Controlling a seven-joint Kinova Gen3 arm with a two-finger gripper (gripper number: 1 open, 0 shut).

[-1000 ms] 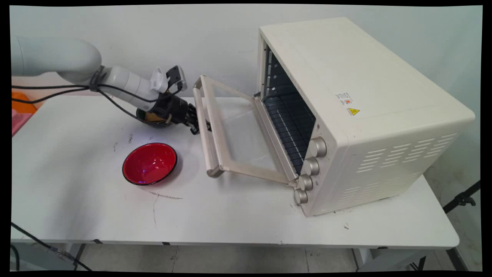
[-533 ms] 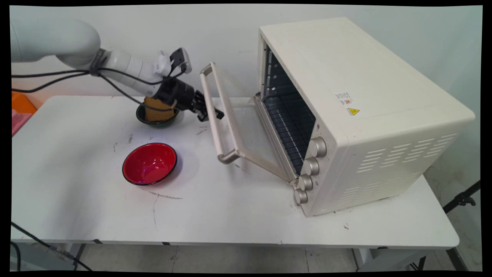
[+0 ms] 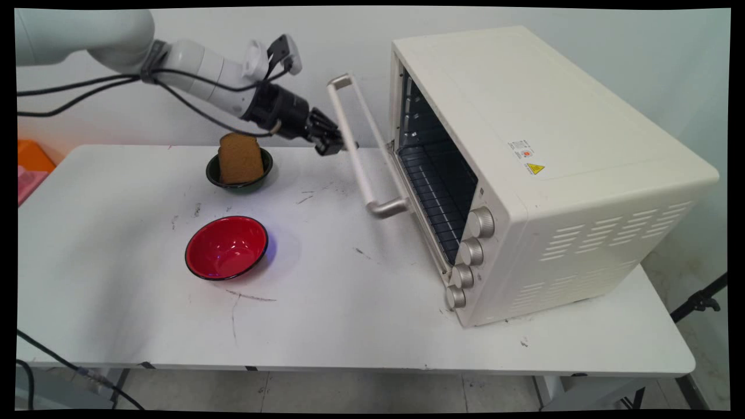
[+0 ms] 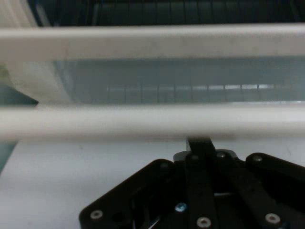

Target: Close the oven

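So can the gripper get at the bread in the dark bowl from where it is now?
Probably yes: the gripper is up at the oven door handle, and the bread stands uncovered in its bowl just below the arm.

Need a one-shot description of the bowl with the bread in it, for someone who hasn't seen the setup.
Start at the cream oven on the right of the white table and look left past its half-raised door. Two bowls sit there; take the far one, the dark bowl below the gripper. Unlike the empty red bowl nearer the camera, it is smaller and holds an upright brown bread slice.
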